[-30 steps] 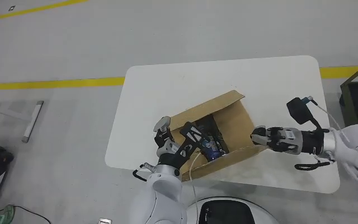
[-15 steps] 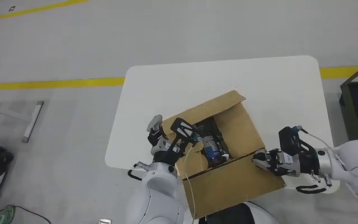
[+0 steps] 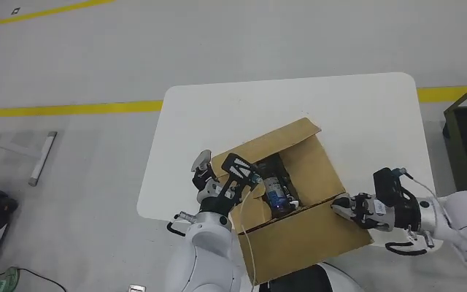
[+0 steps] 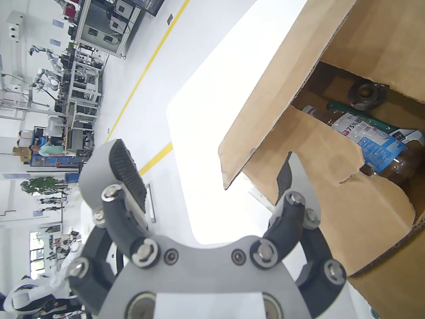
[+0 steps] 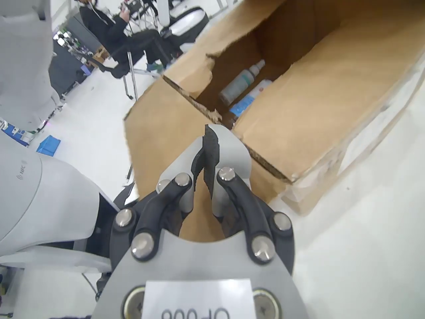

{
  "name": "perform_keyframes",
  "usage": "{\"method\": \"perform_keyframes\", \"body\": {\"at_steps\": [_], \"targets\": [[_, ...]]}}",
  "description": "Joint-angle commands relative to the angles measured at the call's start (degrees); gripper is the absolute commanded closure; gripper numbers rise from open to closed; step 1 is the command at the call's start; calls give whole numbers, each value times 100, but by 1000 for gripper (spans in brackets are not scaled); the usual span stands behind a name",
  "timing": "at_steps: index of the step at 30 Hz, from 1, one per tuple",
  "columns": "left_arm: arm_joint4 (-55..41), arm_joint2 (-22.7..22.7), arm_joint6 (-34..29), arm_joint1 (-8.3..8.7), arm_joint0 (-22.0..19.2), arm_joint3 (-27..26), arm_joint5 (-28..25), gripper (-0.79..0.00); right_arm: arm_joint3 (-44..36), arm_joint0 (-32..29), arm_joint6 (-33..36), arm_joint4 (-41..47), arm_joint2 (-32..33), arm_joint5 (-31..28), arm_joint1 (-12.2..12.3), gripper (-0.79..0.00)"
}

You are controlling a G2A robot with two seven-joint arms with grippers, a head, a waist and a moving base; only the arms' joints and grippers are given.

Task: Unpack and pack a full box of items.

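Observation:
An open cardboard box (image 3: 315,162) stands askew on the white table (image 3: 292,102). Inside lie a clear bottle with a blue label (image 3: 276,194) (image 4: 365,139) (image 5: 247,101), a white spray bottle (image 5: 241,81), a dark round metal part (image 4: 367,92) and a green-handled tool (image 4: 362,118). My left gripper (image 3: 219,167) (image 4: 206,177) is open at the box's left end, one finger outside and the other over the side flap (image 4: 318,167). My right gripper (image 3: 341,209) (image 5: 210,146) is shut and empty over the corner of the near flap (image 3: 299,241) (image 5: 159,124), which is folded outward over the table's near edge.
The table's far half and right end are bare. Yellow floor lines (image 3: 80,109) run behind the table. A dark stand (image 3: 456,128) sits just past the table's right edge.
The right gripper pulled the near flap down and outward toward the table's near edge. The left gripper stayed at the box's left end.

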Motion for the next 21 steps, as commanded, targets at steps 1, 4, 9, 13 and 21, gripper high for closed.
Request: {"method": "perform_keyframes", "body": {"at_steps": [1,4,9,13,21], "targets": [[0,0,0,0,0,0,-1,-785,75,-166,-634,268,308,-67,-21,0],[0,0,0,0,0,0,-1,-785,329,-476,-1440,419,780,139,-71,0],[0,0,0,0,0,0,-1,-785,542,-721,-2181,-393,785,1010,-173,0],[0,0,0,0,0,0,-1,-785,697,-552,-2280,-852,266,1152,-225,0],[0,0,0,0,0,0,-1,-785,880,-255,-2166,-1370,-449,1166,-287,0]]}}
